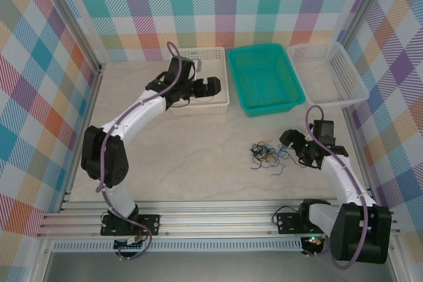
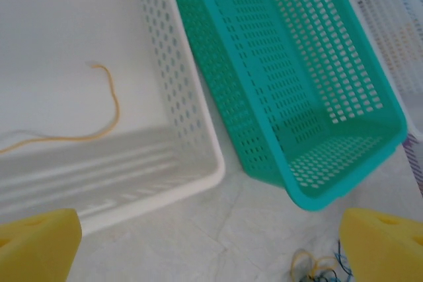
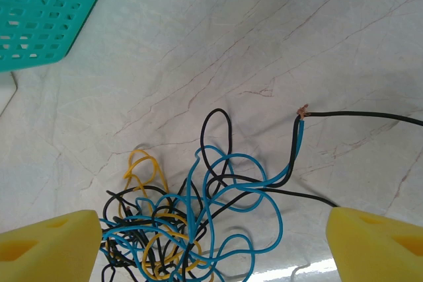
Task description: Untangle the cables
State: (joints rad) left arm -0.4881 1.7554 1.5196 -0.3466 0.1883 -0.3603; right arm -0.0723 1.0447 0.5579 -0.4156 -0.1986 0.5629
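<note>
The left end effector (image 2: 210,246) hangs wide open, empty, over the white basket (image 2: 206,158) where one orange cable (image 2: 114,107) lies, likely sorted apart; the right end effector (image 3: 211,242), spread and empty, hovers over the tangle (image 3: 186,224) on the worktop (image 3: 264,31), poised to pick.

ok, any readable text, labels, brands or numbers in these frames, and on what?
None readable.
No print on the white basket, teal basket, cables or table.
Any marks on the arms are too small to tell.
</note>
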